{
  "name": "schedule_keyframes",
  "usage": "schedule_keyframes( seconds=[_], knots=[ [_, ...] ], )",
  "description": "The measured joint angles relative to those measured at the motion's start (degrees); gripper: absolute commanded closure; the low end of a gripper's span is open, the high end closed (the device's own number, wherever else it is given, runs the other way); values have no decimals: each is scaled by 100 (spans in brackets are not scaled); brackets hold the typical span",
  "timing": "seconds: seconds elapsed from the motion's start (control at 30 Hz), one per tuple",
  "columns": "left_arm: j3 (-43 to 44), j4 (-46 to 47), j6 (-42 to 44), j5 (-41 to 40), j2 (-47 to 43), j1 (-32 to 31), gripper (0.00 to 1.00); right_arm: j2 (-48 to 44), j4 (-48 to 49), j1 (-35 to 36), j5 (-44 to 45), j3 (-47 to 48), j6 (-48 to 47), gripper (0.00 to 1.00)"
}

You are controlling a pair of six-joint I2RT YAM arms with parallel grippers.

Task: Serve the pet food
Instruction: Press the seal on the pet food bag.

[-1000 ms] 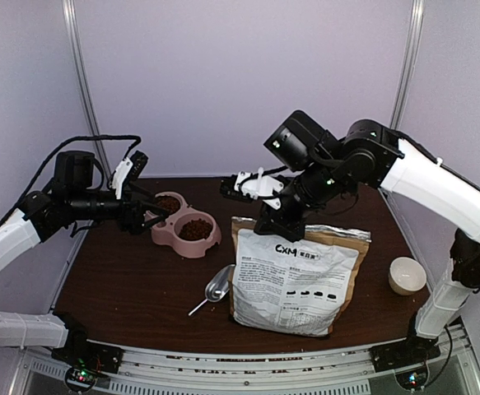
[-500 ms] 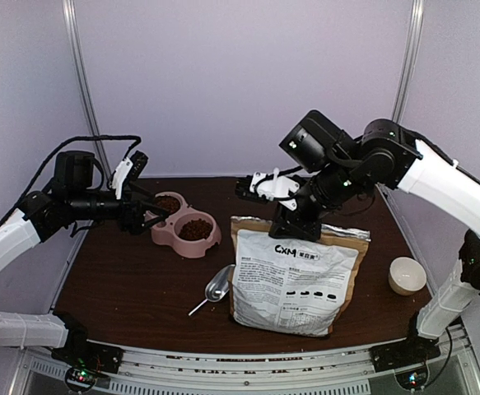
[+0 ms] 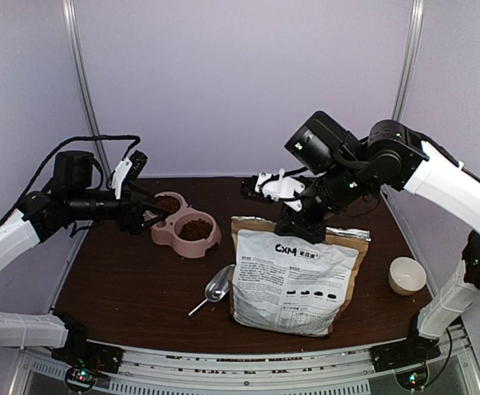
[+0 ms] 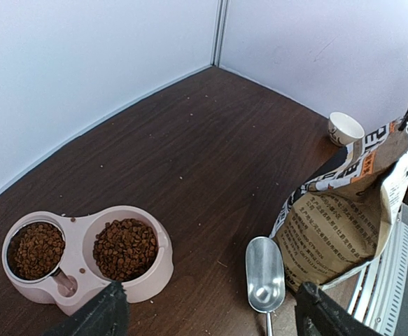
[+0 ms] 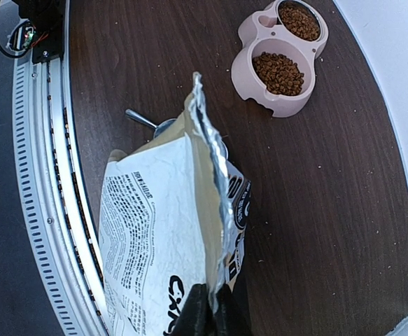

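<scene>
The pet food (image 3: 195,230) fills both basins of the pink feeder (image 3: 179,244) at the back left; these kibble piles (image 4: 125,248) show clearly in the left wrist view. The white pet food bag (image 3: 293,280) stands front centre. My right gripper (image 5: 214,308) is shut on the foil-lined top edge of the bag (image 5: 155,224), at its upper rim (image 3: 295,220). My left gripper (image 4: 210,311) hangs open just left of the feeder (image 4: 78,234), with nothing between its fingers.
A shiny metal scoop (image 3: 217,287) lies empty on the table between feeder and bag, its bowl (image 4: 264,273) against the bag's side. A small white cup (image 3: 407,275) stands at the right edge. Loose crumbs dot the dark wood.
My right arm has shifted to the right along the bag's top edge. The left arm, feeder and scoop have not moved.
</scene>
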Motion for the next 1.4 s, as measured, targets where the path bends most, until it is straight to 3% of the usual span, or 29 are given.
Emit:
schedule_keyframes(
  seconds=[0.1,0.3,0.47,0.73,0.8,0.9,1.07,1.17,1.37,1.4],
  knots=[
    [0,0,2,0,-7,0,16,-11,-26,0,50,-11,22,81],
    [0,0,13,0,-11,0,16,-216,-142,-2,168,-245,22,81],
    [0,0,15,0,-48,0,15,-341,-238,-4,184,-413,46,100],
    [0,-2,17,-2,-66,0,15,-356,-232,0,151,-446,63,100],
    [0,-2,17,-2,-68,0,15,-367,-232,0,151,-452,66,89],
    [0,-2,17,-2,-70,0,15,-404,-247,-4,181,-481,92,84],
    [0,0,20,0,-70,0,15,-627,-334,-37,260,-599,157,87],
    [0,-2,22,0,-79,0,16,-765,-361,-39,278,-686,179,100],
    [0,0,33,2,-114,0,15,-807,-352,-39,271,-737,225,100],
    [0,0,35,2,-116,0,16,-807,-352,-39,271,-737,225,93]
  ],
)
